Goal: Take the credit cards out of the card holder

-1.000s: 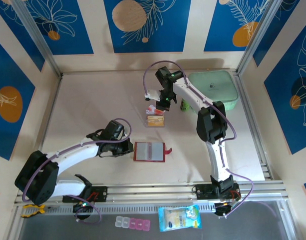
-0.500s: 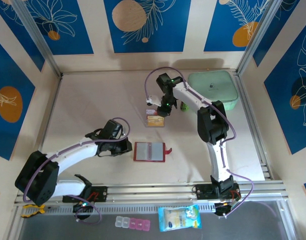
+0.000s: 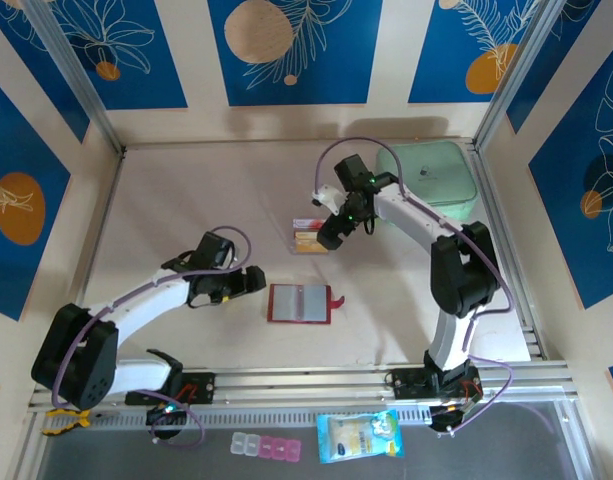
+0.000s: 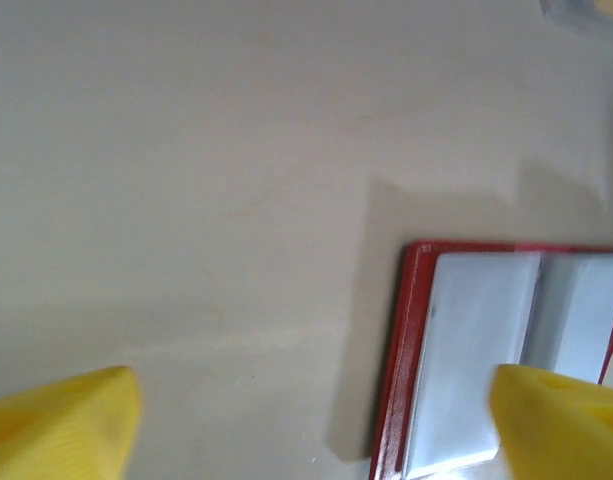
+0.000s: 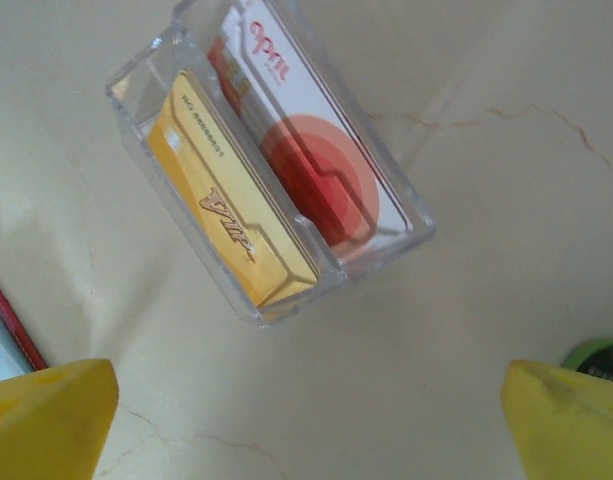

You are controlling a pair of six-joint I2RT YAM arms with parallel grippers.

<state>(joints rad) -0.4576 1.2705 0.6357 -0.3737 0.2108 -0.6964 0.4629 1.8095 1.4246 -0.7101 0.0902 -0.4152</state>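
The card holder [image 3: 299, 303] lies open and flat near the table's front, a red wallet with pale sleeves; its left edge also shows in the left wrist view [image 4: 466, 350]. The credit cards stand in a clear plastic tray [image 3: 308, 239]: an orange-yellow card [image 5: 231, 215] in front and a red-and-white card [image 5: 306, 150] behind it. My left gripper [image 3: 253, 280] is open just left of the card holder, its yellow fingertips [image 4: 61, 425] wide apart. My right gripper [image 3: 329, 233] hangs open beside the tray's right end, nothing between its fingertips [image 5: 571, 420].
A mint-green case [image 3: 426, 180] sits at the back right, behind the right arm. A small green object [image 5: 601, 360] peeks in beside the right fingertip. Metal rails run along the table's front and sides. A packet [image 3: 358, 437] and pill boxes [image 3: 266, 447] lie below the front rail.
Both grippers have gone from shut to open. The right gripper let go at the tray and its arm swung to the right. The left gripper drew back slightly from the card holder.
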